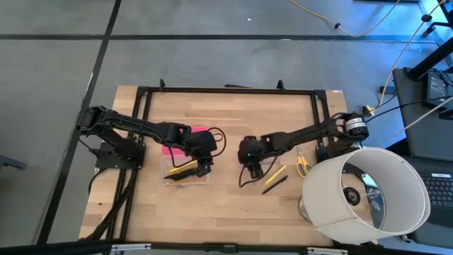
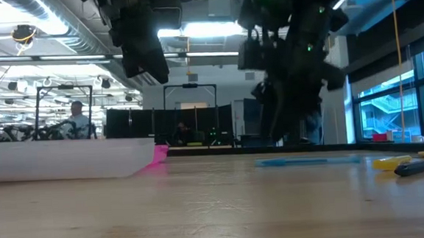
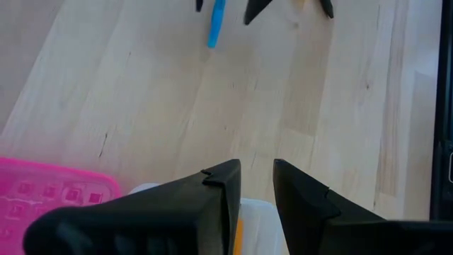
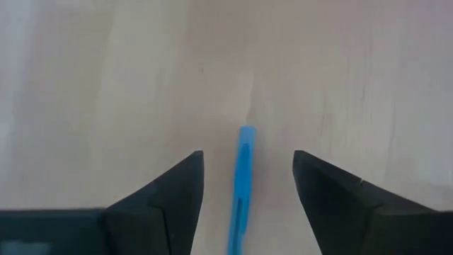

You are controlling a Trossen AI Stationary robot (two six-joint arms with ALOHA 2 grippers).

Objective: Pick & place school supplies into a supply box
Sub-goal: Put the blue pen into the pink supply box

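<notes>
Blue pen (image 4: 244,185) lies on the table (image 1: 233,205) mid-way across, between the right gripper's (image 4: 248,191) wide-spread fingers. Left gripper (image 3: 256,185), fingers narrow and empty, hovers over the supply box (image 1: 187,172) on the left.

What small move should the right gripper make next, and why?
Probably lower straight down and close. The right gripper is open, its fingers either side of a blue pen lying on the table, so the pen is lined up but not yet gripped. The left gripper is over the supply box.
</notes>
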